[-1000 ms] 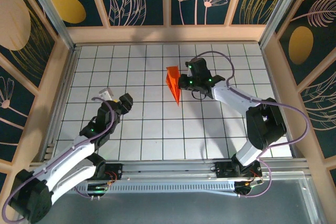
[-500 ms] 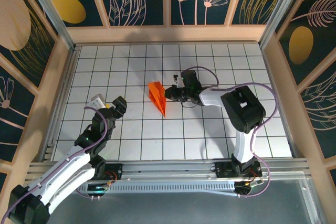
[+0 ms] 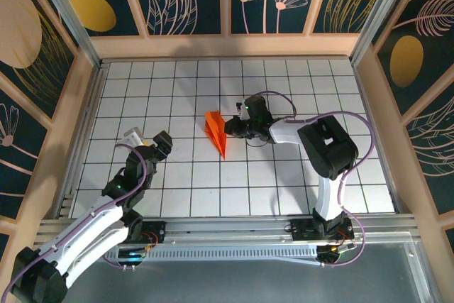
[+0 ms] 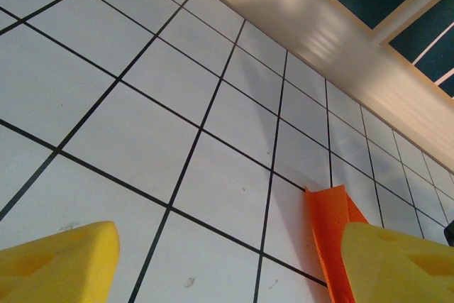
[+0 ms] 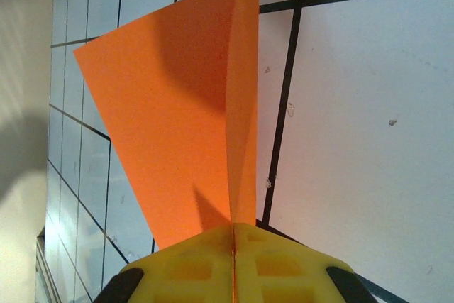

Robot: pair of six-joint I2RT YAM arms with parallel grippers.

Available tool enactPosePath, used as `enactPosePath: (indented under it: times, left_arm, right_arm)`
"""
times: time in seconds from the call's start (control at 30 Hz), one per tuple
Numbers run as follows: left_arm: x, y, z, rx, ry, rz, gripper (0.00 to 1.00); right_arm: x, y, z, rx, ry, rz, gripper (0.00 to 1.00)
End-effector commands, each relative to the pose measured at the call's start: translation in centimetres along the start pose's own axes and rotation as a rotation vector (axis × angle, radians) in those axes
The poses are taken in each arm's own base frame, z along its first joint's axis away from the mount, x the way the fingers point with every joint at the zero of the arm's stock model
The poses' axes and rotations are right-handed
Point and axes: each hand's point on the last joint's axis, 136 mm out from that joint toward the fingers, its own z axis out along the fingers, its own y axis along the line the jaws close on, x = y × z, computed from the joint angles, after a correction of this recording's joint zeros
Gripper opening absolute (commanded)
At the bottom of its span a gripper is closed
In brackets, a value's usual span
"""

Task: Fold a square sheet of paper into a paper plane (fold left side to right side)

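**Change since the earlier frame.** The paper plane [image 3: 215, 131] has been carried from the far middle of the tabletop [image 3: 284, 182] to a spot nearer and further left, close to the centre of the grid. The right arm has been folded back on itself to bring it there. The left pincer [image 3: 162, 143] has been drawn slightly back and to the left.

**Item 1: paper plane.** Bright orange, narrow and pointed. In the top view the long axis is laid from a blunt far end to a tip aimed at the near edge, slanted a little to the right. In the right wrist view an upright fold is seen rising from the flat wing [image 5: 170, 125].

**Item 2: right pincer [image 3: 228, 129].** It is placed against the right flank of the plane. In its own view the yellow fingers are pressed together [image 5: 234, 235], with the upright fold nipped between them. The plane is therefore held by this arm, which is by far the nearer.

**Item 3: left pincer.** The pads are spread wide [image 4: 227, 267] and nothing is held between them. It is stationed well apart from the plane, which lies to its right and is glimpsed past the right-hand pad [image 4: 328, 225].

**Governing relation.** Release is judged to rest with the right pincer alone. Any approach by the left arm would have to be made rightward, across the plane's long axis.
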Motion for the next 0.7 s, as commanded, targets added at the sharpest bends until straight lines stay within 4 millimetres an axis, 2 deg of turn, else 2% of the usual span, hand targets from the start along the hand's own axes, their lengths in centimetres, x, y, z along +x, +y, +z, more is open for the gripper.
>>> enactPosePath:
  times: [0.0, 0.13, 0.37, 0.57, 0.67]
  left_arm:
    - [0.0, 0.4, 0.0, -0.015, -0.007, -0.016, 0.82]
    - [-0.1, 0.4, 0.1, -0.015, -0.007, -0.016, 0.82]
    - [0.0, 0.4, 0.1, -0.017, -0.005, -0.013, 0.83]
    - [0.2, 0.4, 0.3, -0.018, 0.001, -0.007, 0.87]
    - [0.6, -0.1, 0.4, 0.012, 0.019, 0.005, 0.89]
  right_arm:
    - [0.6, -1.6, 0.2, 0.055, 0.017, 0.0, 0.12]
    - [0.7, -2.1, 0.3, 0.081, 0.023, 0.001, 0.16]
    - [0.4, -1.5, -0.2, 0.086, 0.014, -0.026, 0.19]
    - [-0.8, -1.4, -1.9, 0.166, -0.03, -0.082, 0.29]
    - [-1.2, -0.9, -3.1, 0.226, -0.036, -0.141, 0.36]
